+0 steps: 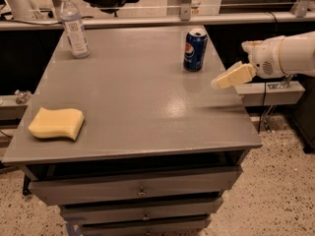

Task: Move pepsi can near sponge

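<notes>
The dark-blue pepsi can (pixel 195 49) stands upright at the back right of the grey table (pixel 142 107). The pale yellow sponge (pixel 56 123) lies flat near the table's front left edge, far from the can. My gripper (pixel 219 82) comes in from the right on a white arm (pixel 285 55). It hovers over the table's right edge, a short way to the right of and in front of the can, not touching it. It holds nothing.
A clear plastic water bottle (pixel 74 26) stands at the back left of the table. Drawers (pixel 140 191) run below the table's front edge. A shelf (pixel 268 90) and dark cabinet stand to the right, a rail behind.
</notes>
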Available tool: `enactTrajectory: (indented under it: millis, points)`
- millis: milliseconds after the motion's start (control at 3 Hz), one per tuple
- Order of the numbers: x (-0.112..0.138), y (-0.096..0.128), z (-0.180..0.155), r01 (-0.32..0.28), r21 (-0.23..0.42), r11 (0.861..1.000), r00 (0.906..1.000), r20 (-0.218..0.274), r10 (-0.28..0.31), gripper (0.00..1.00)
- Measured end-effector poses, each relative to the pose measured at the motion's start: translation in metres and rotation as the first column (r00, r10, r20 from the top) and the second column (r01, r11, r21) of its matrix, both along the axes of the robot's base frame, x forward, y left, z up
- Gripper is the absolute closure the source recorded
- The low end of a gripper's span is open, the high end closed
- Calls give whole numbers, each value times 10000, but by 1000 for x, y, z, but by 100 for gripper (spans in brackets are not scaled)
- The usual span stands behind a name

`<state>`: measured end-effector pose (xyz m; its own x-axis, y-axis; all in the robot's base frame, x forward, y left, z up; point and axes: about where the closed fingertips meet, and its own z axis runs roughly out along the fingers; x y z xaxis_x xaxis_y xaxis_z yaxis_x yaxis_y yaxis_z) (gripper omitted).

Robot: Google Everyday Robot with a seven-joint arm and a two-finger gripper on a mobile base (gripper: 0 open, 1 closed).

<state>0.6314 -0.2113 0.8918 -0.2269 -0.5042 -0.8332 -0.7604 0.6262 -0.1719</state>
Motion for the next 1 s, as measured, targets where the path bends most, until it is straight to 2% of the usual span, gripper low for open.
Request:
enactTrajectory:
  millis: [333, 667, 1000]
  points:
    - [18, 14, -7, -4, 911, 9958, 9998, 204, -15, 0]
    - [41, 42, -14, -267, 1944, 9806, 9987, 474, 178, 0]
    - [64, 68, -16, -545, 2649, 9627, 9963, 779, 350, 0]
